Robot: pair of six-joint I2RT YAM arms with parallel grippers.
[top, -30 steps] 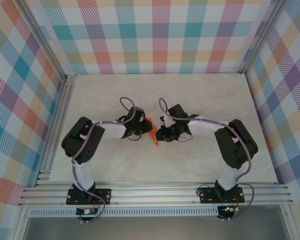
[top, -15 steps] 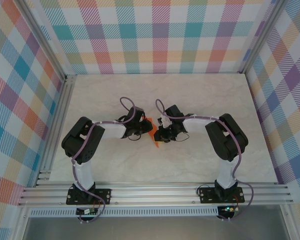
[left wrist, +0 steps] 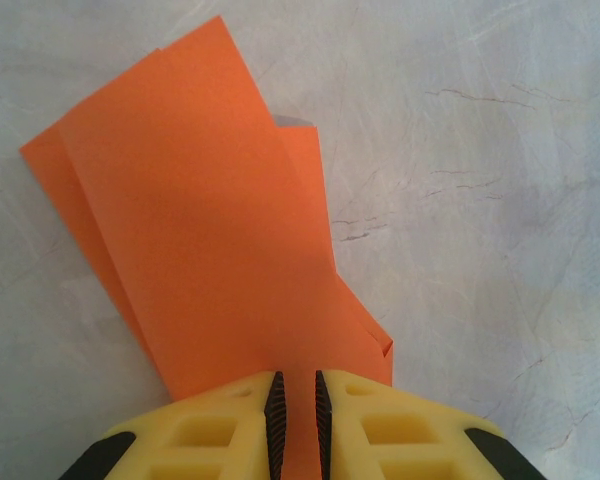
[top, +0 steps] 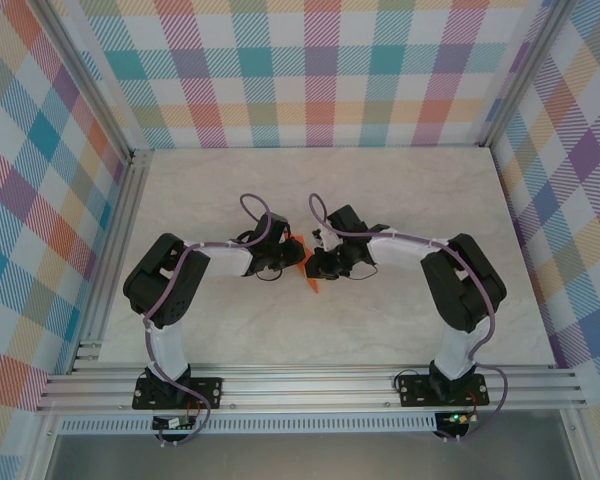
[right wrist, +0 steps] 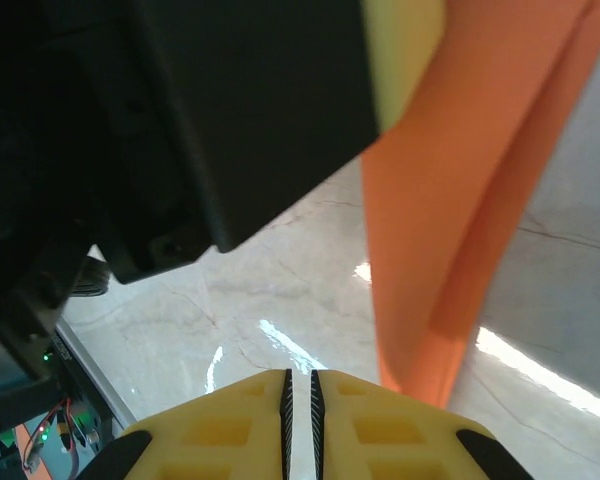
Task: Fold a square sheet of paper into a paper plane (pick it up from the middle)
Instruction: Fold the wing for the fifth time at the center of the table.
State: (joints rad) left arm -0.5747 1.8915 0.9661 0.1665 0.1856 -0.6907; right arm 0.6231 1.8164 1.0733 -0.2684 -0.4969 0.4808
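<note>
Arms bent inward, your left gripper sat slightly open over the thin, creased orange paper, which fanned ahead over the veined marble table. Your right gripper sat slightly open and empty, the paper hanging just ahead-right.

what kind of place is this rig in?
Looks like an enclosed benchtop robot test cell: aluminium frame rails, plaid wall panels, left arm and right arm bolted at a marble-look table.

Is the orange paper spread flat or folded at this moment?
Folded. The left wrist view shows the orange paper in overlapping layers with stepped edges, narrowing toward the left pincer, which is slightly open over it.
</note>
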